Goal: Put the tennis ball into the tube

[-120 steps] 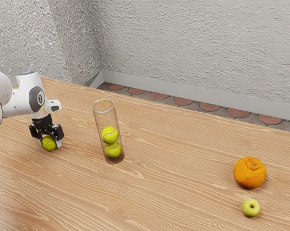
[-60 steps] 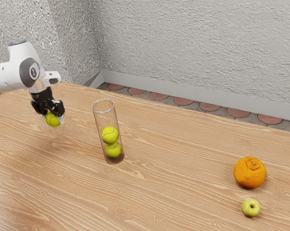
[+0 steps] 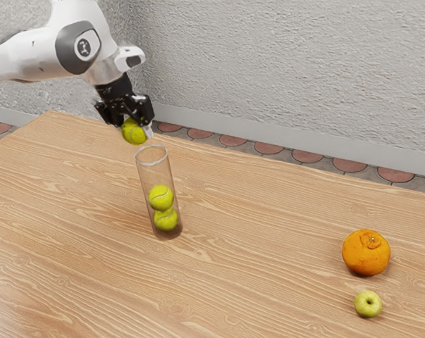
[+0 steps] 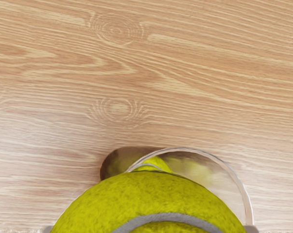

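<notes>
Rough grey wall (image 3: 290, 70) seen behind wooden desk (image 3: 254, 282). Tennis ball (image 3: 134, 131) is gripped by the tool (image 3: 135, 129), fingers parted about a ball's width and pressed on both sides. Ball is held off the desk, near and above the mouth of the clear tube (image 3: 156, 174). Two balls (image 3: 161, 198) are already stacked inside. Pick and lift judged done; centring over the rim, lowering and release are left to be done.
</notes>
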